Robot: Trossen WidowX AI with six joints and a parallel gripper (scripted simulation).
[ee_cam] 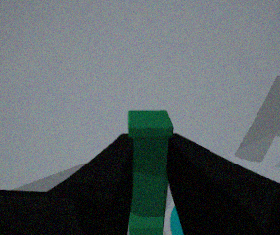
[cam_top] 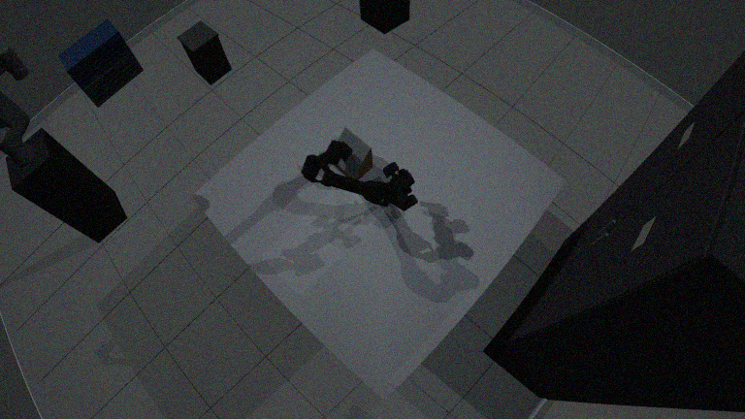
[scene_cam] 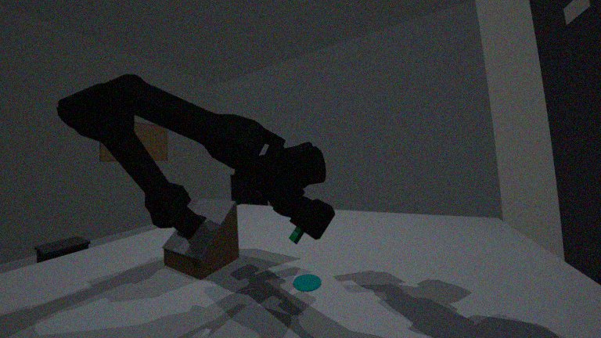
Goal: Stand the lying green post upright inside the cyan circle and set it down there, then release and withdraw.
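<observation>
Through my exterior camera, the pale table top (cam_top: 467,145) (scene_cam: 398,246) (ee_cam: 57,59) spreads across the lower part of the frame; from the top camera I get it as a tilted square in the middle, over the tiled floor (cam_top: 236,305). A big dark cabinet (cam_top: 631,326) fills the lower right of that top frame. My black arm (cam_top: 351,184) (scene_cam: 172,106) rises from left of centre in the exterior frame, bends at the upper left and reaches down to just right of centre. Off the table, I can make out a dark column (cam_top: 65,195) at the left of the top frame and a blue-topped box (cam_top: 96,47) at upper left. The arm stands on a wedge-shaped mount (cam_top: 366,163) (scene_cam: 224,246), brown-sided, left of centre in the exterior frame.

I have the gripper (cam_top: 404,201) (scene_cam: 302,227) (ee_cam: 148,144) clamped on the green post (scene_cam: 296,235) (ee_cam: 151,171), one finger to each side of it at the bottom centre of my wrist frame. The post is raised off the table and leaning, its exposed end pointing to the lower left in the exterior frame. The cyan circle (scene_cam: 307,282) (ee_cam: 176,222) lies flat on the table at lower centre there, below the post and apart from it; the wrist camera catches only a sliver at the bottom edge.
</observation>
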